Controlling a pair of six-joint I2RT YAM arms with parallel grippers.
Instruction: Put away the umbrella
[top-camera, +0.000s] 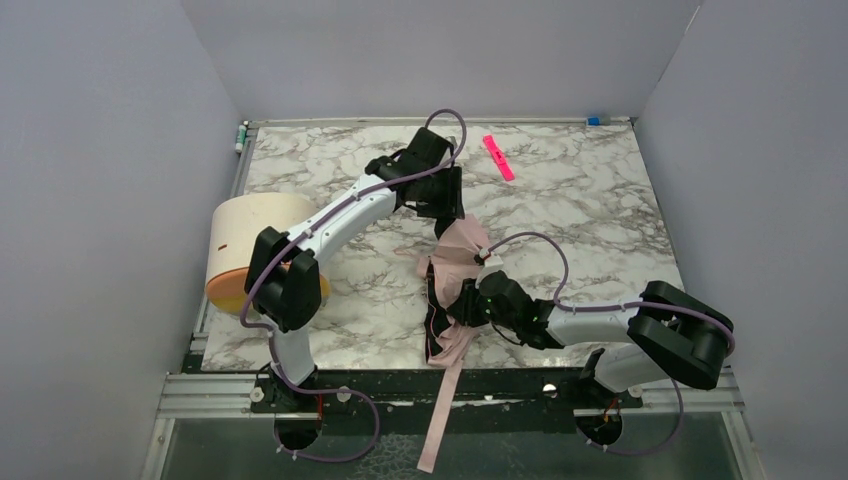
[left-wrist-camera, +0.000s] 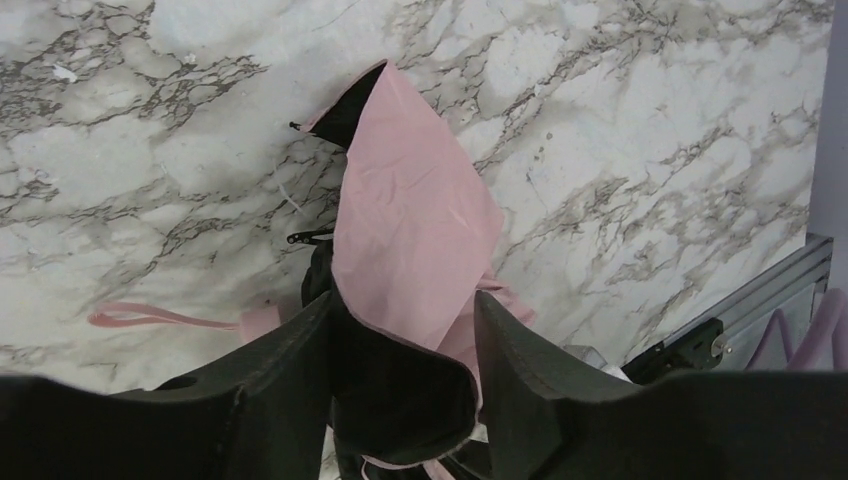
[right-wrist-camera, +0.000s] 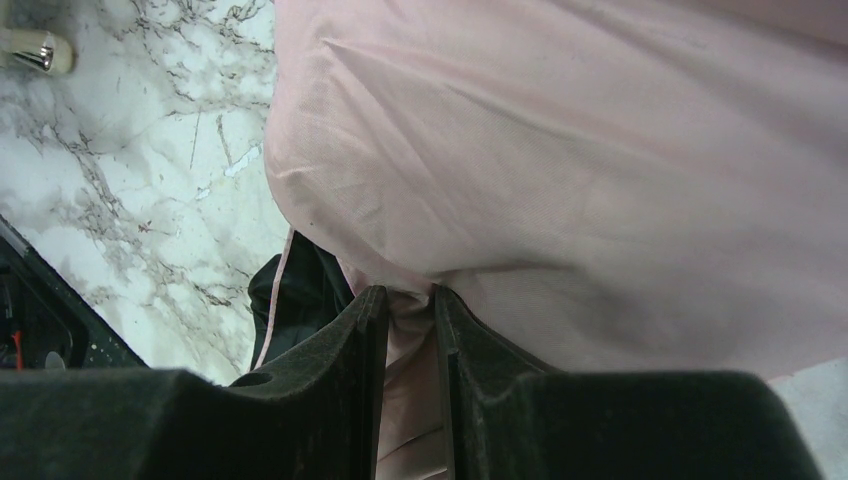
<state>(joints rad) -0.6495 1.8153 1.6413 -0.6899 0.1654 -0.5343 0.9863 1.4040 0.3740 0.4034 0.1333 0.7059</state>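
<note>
The marble table spreads under both claws; a cream cylinder with an orange end lies on its side well to the left of the left claw, near that arm's elbow and at the table's left edge. The left arm reaches far over the table, and its claw hangs at the far tip of the umbrella; the right arm lies low and points leftward, and its claw sits at the near part of the same bundle.

The umbrella is a crumpled heap of pale pink fabric with black lining showing at the folds, stretched on the table between the two claws, touching both; a pale pink band runs from below the right claw toward the robot and hangs over the table's near edge.

The left claw stands parted; in its wrist view a fold of pink fabric and black lining lies in the gap between its fingers, loosely draped rather than squeezed flat. The right claw is nearly closed; its fingers pinch a narrow pleat of the pink fabric, while the rest of the cloth billows just beyond them.

A bright pink strip lies flat on the marble beyond and to the right of the left claw, apart from the umbrella.
</note>
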